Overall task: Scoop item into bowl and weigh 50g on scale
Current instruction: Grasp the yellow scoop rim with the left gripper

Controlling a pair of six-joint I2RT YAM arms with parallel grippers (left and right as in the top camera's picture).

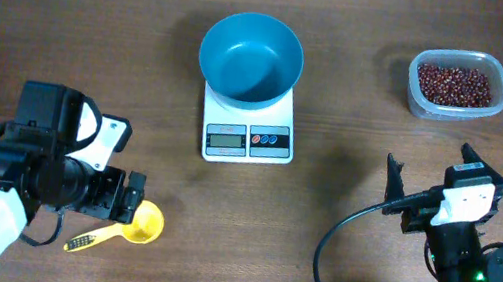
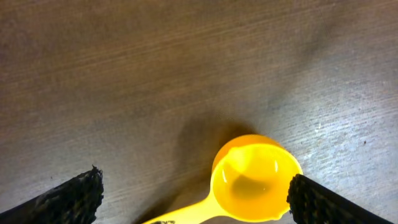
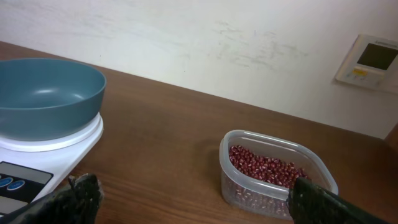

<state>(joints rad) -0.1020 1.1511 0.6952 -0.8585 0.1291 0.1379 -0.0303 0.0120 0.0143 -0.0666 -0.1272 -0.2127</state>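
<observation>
The blue bowl (image 1: 251, 56) sits empty on the white scale (image 1: 248, 138), also in the right wrist view (image 3: 46, 96), scale (image 3: 43, 155). Dark reddish-brown beans (image 1: 455, 84) fill a clear tub (image 1: 498, 94) at the far right; they also show in the right wrist view (image 3: 264, 171). A yellow scoop (image 1: 132, 226) lies on the table at the front left. My left gripper (image 1: 128, 198) is open, its fingers either side of the scoop's cup (image 2: 255, 183). My right gripper (image 1: 429, 169) is open and empty, short of the tub.
The wooden table (image 1: 78, 22) carries only these things. A pale wall with a white panel (image 3: 372, 62) stands behind the table in the right wrist view. A black cable (image 1: 336, 246) loops by the right arm.
</observation>
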